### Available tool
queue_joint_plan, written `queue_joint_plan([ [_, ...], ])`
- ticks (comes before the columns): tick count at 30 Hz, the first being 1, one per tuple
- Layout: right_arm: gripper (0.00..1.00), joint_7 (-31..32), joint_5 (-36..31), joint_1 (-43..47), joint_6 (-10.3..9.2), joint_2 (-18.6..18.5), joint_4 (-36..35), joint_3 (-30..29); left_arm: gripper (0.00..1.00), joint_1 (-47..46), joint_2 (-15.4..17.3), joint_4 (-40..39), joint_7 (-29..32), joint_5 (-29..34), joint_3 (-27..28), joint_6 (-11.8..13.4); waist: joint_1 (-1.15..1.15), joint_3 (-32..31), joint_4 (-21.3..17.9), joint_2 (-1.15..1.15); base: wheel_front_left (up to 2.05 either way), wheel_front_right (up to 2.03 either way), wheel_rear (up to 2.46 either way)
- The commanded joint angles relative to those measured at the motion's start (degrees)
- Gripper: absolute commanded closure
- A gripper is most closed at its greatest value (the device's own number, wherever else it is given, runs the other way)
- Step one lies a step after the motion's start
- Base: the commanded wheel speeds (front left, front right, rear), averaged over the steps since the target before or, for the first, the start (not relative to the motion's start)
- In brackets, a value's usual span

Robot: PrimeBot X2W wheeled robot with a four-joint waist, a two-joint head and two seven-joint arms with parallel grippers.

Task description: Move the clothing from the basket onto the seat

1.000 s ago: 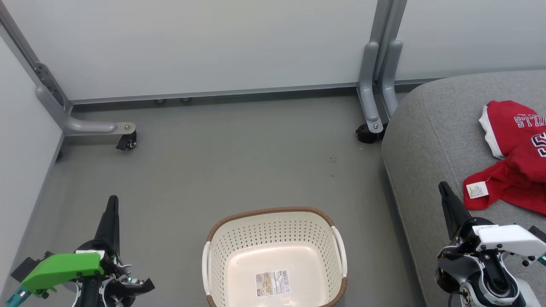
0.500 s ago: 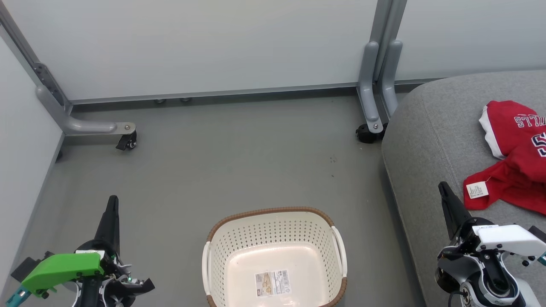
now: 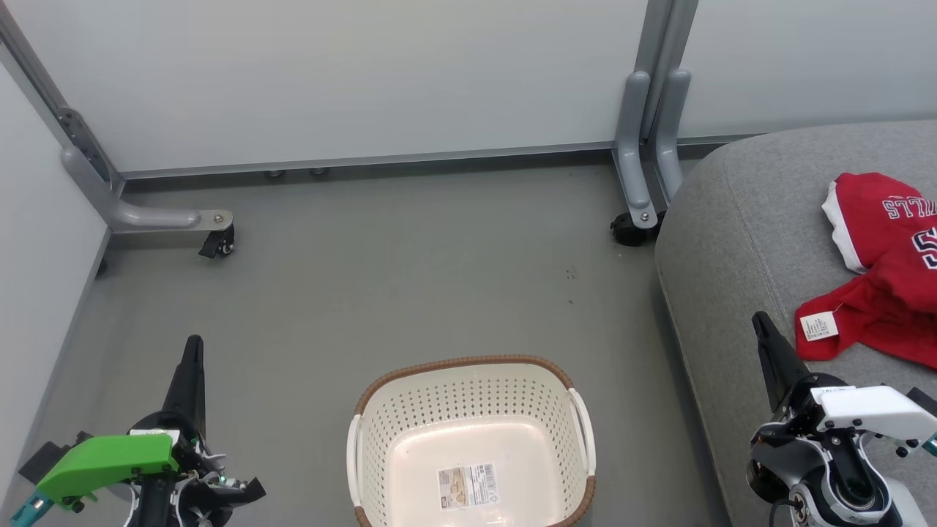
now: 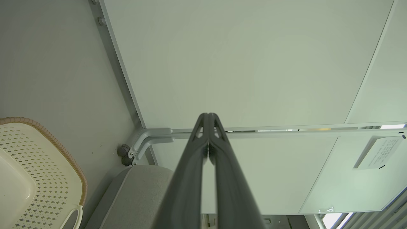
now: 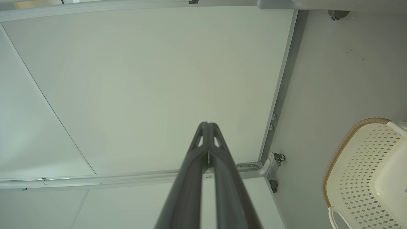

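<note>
From the head camera we see the clothing (image 3: pixel 882 278) lying red on the seat (image 3: pixel 739 241) at our right, and the basket (image 3: pixel 468 366) on the floor (image 3: pixel 410 293), its paper label (image 3: pixel 468 487) showing on the bottom. The left pincer (image 3: pixel 194 348) and the right pincer (image 3: pixel 761 326) point up, holding nothing. The wrist views bring us in close: each pair of fingers is pressed tip to tip, with pale wall panels (image 4: pixel 254 63) beyond and the basket rim off to one side.

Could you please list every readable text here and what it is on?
"...LLS": upside-down on the clothing, cut off at the edge.
Cut off, unreadable: the large number beneath.
Too small: the care tag.
Too small: the label inside the basket.
Blurred: the wall notice.
</note>
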Motion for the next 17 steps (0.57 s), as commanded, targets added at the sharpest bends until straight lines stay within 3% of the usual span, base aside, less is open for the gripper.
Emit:
queue_joint_plan([
  [1, 1.0, 0.2, -0.3, -0.5, 0.04, 0.2, 0.1, -0.2, 1.0, -0.6, 0.0, 0.0, 0.2, -0.2, 0.1, -0.3, 0.0, 0.0, 0.0, 0.0, 0.0, 0.0, 0.0],
  [17, 1.0, 0.5, -0.5, -0.5, 0.04, 0.3, 0.1, -0.4, 1.0, -0.6, 0.0, 0.0, 0.2, -0.2, 0.1, -0.3, 0.0, 0.0, 0.0, 0.0, 0.0, 0.0, 0.0],
])
